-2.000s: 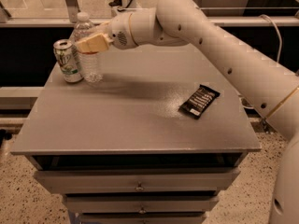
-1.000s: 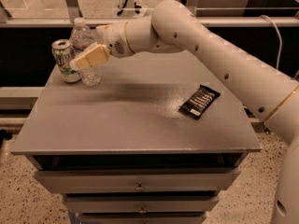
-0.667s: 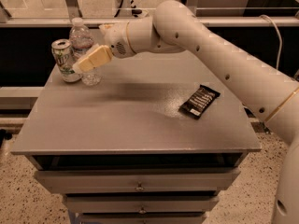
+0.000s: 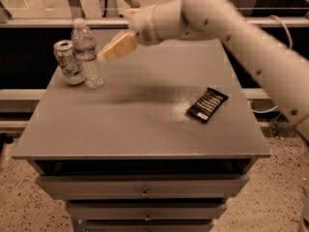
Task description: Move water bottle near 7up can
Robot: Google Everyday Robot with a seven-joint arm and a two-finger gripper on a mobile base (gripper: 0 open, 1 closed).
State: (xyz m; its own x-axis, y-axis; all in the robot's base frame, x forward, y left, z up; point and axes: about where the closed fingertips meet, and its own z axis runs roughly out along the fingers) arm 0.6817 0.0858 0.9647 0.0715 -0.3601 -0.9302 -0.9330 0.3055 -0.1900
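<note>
The water bottle [image 4: 87, 55], clear and ribbed with a white cap, stands upright at the table's far left. The 7up can [image 4: 67, 62], silver and green, stands right beside it on its left, almost touching. My gripper [image 4: 108, 54], with pale tan fingers, hovers just right of the bottle at the height of its upper half. It is open, holds nothing and is clear of the bottle. The white arm reaches in from the upper right.
A flat black snack wrapper [image 4: 207, 104] lies on the right part of the grey table [image 4: 145, 120]. Drawers [image 4: 145, 193] sit under the tabletop. A dark counter and railing run behind the table's far edge.
The gripper held the bottle next to the can, then let go and drew back to the right and slightly up. The bottle stays standing by the can.
</note>
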